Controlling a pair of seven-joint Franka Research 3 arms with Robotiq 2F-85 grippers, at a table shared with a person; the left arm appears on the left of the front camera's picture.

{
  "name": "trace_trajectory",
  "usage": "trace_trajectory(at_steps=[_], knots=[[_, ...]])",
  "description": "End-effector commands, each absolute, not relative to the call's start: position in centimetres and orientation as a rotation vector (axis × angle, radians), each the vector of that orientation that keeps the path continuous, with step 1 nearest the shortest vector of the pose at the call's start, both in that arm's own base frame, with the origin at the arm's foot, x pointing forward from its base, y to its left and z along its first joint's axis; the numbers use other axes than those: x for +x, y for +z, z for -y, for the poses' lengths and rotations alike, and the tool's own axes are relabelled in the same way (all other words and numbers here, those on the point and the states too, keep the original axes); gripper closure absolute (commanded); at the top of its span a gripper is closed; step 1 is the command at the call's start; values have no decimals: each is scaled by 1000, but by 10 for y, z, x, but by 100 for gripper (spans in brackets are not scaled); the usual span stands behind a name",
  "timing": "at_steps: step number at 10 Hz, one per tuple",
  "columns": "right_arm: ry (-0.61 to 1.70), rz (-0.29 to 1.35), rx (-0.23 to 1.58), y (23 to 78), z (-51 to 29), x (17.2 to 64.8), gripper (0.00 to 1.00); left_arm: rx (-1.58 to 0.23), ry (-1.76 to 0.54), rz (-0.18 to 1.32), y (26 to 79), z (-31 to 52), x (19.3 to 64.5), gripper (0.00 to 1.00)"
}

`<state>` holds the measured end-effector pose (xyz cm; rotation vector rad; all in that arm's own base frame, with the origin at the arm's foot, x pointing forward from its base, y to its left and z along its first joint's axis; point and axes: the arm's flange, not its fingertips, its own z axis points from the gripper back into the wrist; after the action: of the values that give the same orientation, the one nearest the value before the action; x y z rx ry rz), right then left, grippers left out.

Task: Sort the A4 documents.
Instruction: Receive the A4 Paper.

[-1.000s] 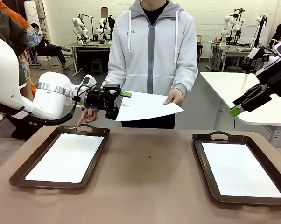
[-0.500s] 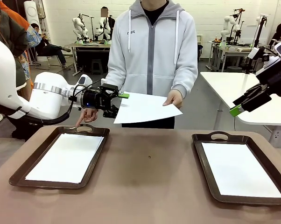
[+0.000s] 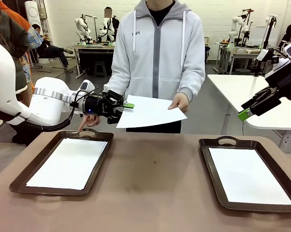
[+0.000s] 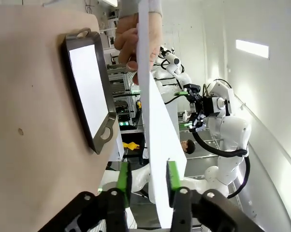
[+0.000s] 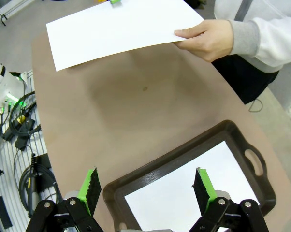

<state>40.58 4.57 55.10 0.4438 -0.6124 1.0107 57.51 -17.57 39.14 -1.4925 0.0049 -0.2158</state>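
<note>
This is a robotics lab — a large, bright hall with white walls and a grey floor. Behind the brown counter (image 3: 150,179) stand more work tables, one at the back left (image 3: 90,48) and one at the back right (image 3: 242,52), each carrying white robot arms on stands. A round-edged white table (image 3: 247,92) sits to the right. People (image 3: 49,46) sit or stand by those far stations. Beside the counter, cables and gear hang on a rack (image 5: 12,145) — test-bench clutter, not home furnishing.

The left pincer (image 3: 122,107), wide apart a second ago, now narrows its fingers around the near edge of the sheet (image 3: 152,110) between them.
</note>
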Motion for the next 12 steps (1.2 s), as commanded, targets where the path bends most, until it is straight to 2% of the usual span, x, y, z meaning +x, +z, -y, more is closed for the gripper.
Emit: trace_trajectory(at_steps=[1,2,12], knots=[[1010,606,430,551,-47,406,0,-1478,-203,-40,394,178,567,81],[1010,606,430,551,-47,406,0,-1479,-200,-37,393,177,566,100],[1010,606,430,551,-47,406,0,-1490,-214,-8,393,175,569,100]])
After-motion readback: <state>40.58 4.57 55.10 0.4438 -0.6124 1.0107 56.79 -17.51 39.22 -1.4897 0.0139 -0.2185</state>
